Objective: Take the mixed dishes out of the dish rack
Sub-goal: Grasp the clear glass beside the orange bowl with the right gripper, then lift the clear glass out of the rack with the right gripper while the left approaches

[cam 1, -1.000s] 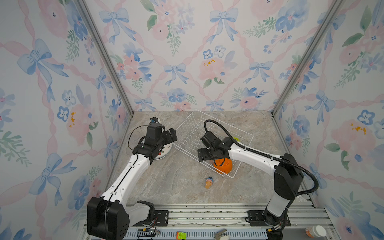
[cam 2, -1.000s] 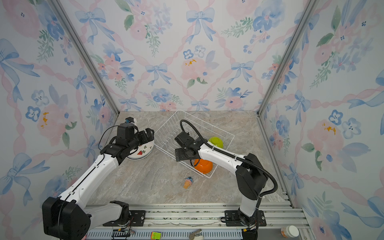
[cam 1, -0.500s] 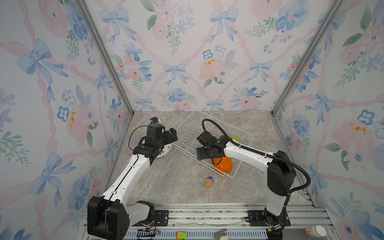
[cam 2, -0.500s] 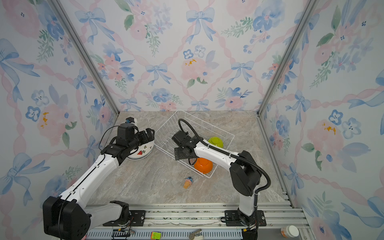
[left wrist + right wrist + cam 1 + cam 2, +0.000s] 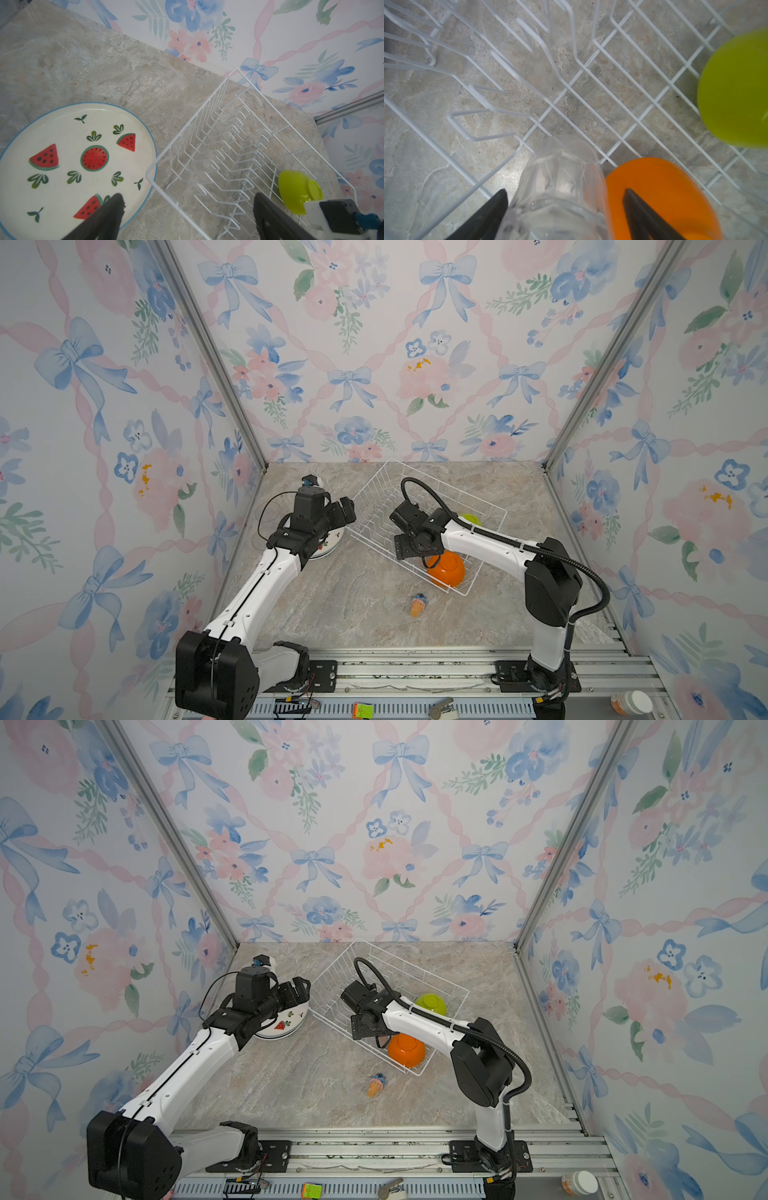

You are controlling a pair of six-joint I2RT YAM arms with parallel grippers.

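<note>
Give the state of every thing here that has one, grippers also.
Watermelon plate: flat on the table, outside the rack.
Dish rack: not yet empty.
Lime-green bowl: in the rack, tipped on its side.
Orange bowl: in the rack, seems upside down.
Clear glass: in the rack, not yet gripped.
Left gripper: open, empty.
Right gripper: open around the clear glass.
Toy: lying on the table.

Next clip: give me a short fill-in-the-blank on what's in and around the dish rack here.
1. The round white plate lying outside the white wire dish rack is printed with ____ slices.
2. Inside the rack, next to the orange plastic bowl, the right claw straddles a clear ____.
3. The other bowl in the rack is coloured ____.
4. The left claw hovers empty, jaws ____.
Missing words: watermelon; glass; green; open.
</note>
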